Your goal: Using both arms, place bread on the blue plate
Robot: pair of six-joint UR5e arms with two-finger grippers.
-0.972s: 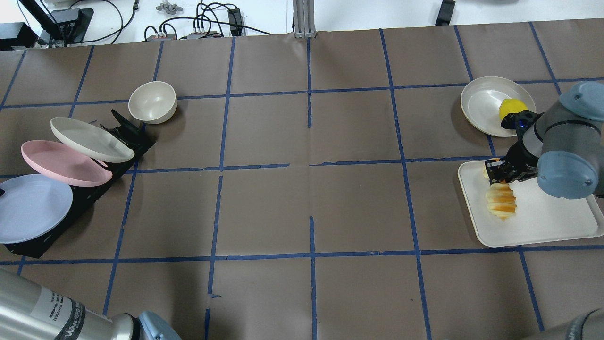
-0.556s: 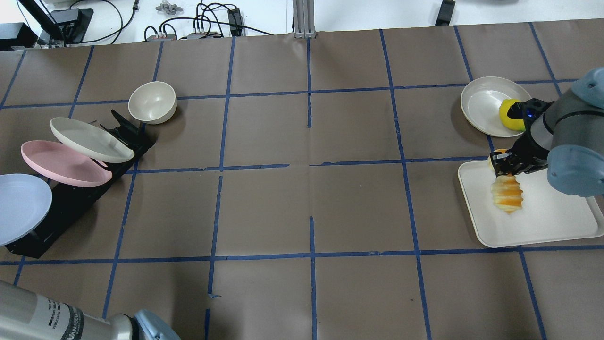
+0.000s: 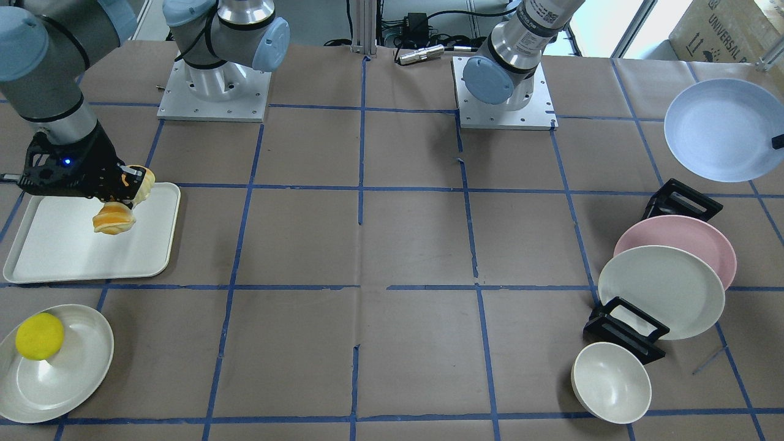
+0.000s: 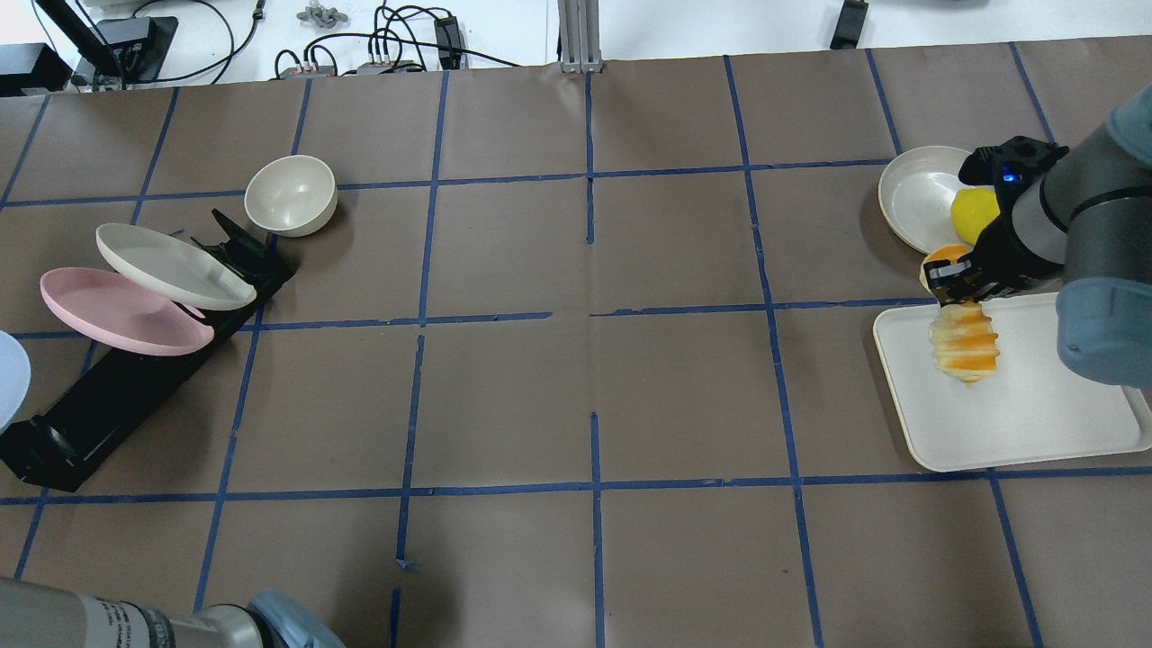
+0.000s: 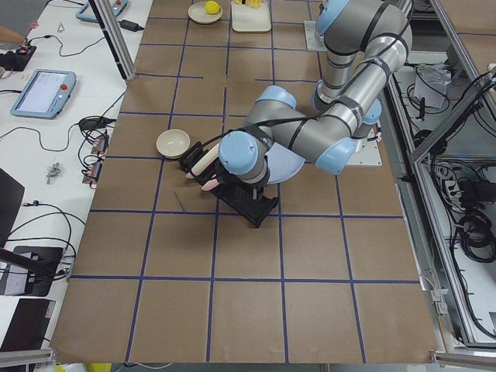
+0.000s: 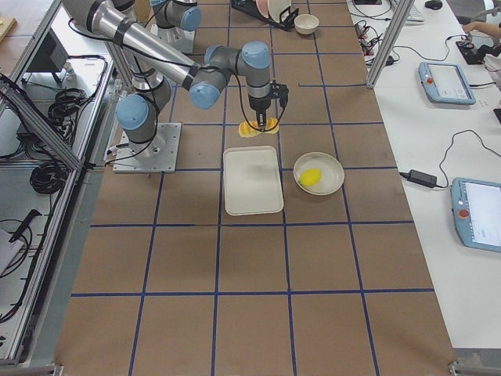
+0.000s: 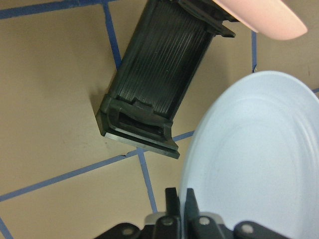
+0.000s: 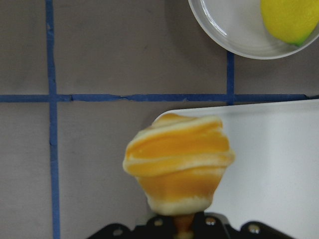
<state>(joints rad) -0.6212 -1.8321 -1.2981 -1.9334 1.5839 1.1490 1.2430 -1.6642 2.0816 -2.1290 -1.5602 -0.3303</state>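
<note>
My right gripper (image 4: 950, 284) is shut on the middle of the bread (image 4: 963, 342), a golden-orange roll with cream ridges. It hangs in the air over the corner of the white tray (image 4: 1035, 423). The bread also shows in the right wrist view (image 8: 179, 167) and the front view (image 3: 113, 219). My left gripper (image 7: 179, 201) is shut on the rim of the blue plate (image 7: 254, 159). The plate is held clear of the black rack (image 7: 159, 94). It shows at the front view's right (image 3: 723, 128) and as a sliver at the overhead view's left edge (image 4: 7, 373).
The rack (image 4: 117, 405) holds a pink plate (image 4: 117, 310) and a cream plate (image 4: 171, 265). A cream bowl (image 4: 291, 193) stands beyond it. A cream plate (image 4: 913, 198) with a yellow ball (image 4: 976, 211) lies beyond the tray.
My right gripper has lifted the bread off the tray and moved it farther away. My left gripper has drawn the blue plate out of the rack, almost out of the overhead view's left edge.
</note>
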